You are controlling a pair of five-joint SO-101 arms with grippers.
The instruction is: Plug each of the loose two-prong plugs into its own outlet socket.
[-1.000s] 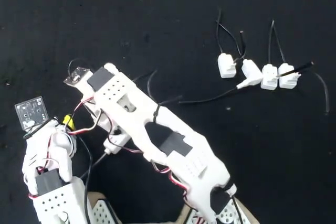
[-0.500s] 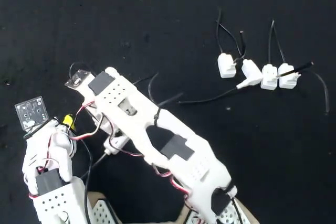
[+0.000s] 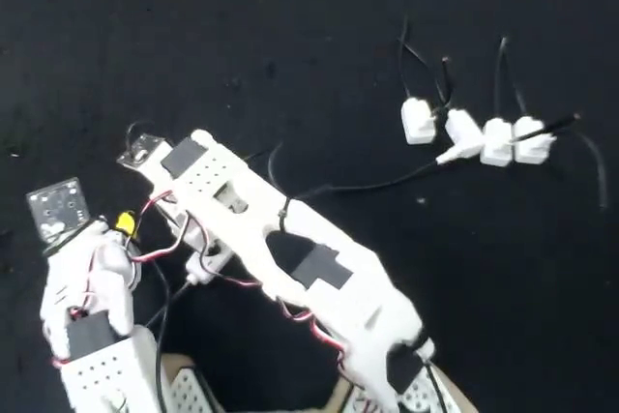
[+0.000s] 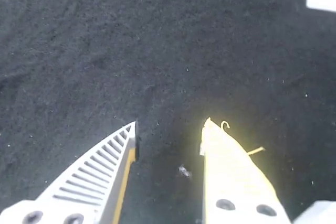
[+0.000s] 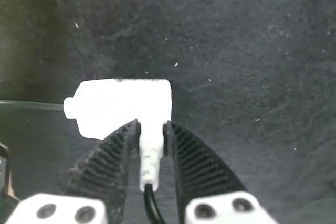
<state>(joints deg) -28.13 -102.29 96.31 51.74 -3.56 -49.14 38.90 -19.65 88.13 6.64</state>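
Seemingly midway: the right end effector (image 5: 151,125) pinches a plug (image 5: 149,156) butted against a socket (image 5: 123,106) near eight o'clock, seating unclear. Other plugs (image 3: 496,140) lie at two o'clock; the left end effector (image 4: 169,124) hangs spread.

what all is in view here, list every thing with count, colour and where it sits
table: 1, black, under everything
corded white bodies: 4, white with black cords, in a row at the high view's upper right; plug or socket, cannot tell
long black cord: 1, black, from that row to under an arm
held plug: 1, white, black cord, between the right gripper's fingers, touching the white block
white block: 1, white, just beyond the held plug
arms: 2, white, high view's lower left and centre
left gripper: 1, white fingers, open over bare table
right gripper: 1, black fingers, shut on the held plug
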